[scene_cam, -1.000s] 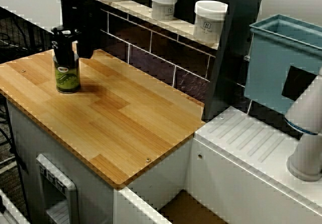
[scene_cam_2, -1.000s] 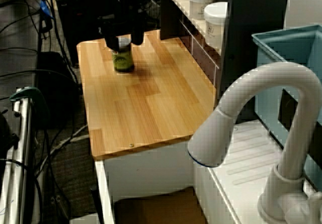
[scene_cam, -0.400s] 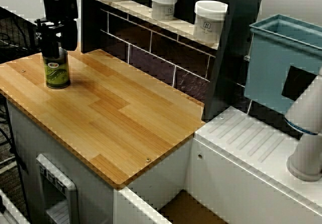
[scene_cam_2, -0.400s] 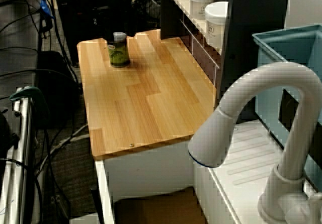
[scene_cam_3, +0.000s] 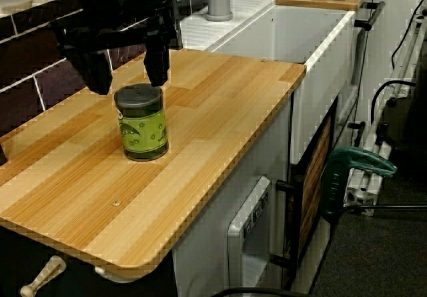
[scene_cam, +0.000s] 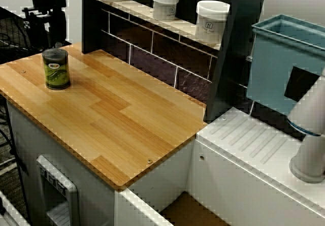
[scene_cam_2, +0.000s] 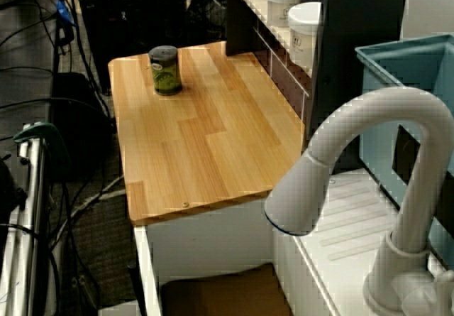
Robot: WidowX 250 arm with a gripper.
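At the end of the pale wooden bench top farthest from the sink, the squat cylindrical green jar with the dark lid stands upright and free. It is close to that end edge, about midway between the front edge and the tiled wall. Just above it and on the near side, in the view from the bench's end, you have the black two-fingered gripper hanging with its jaws spread wide and holding nothing. Its fingertips are near the lid but clear of it. That closeness is your risk, I'd judge: a sideways drift at this height could clip the lid and tip or skid the jar off the end edge. Farther along, the white lidded tubs on the shelf and the white curved faucet sit well apart and look safe.
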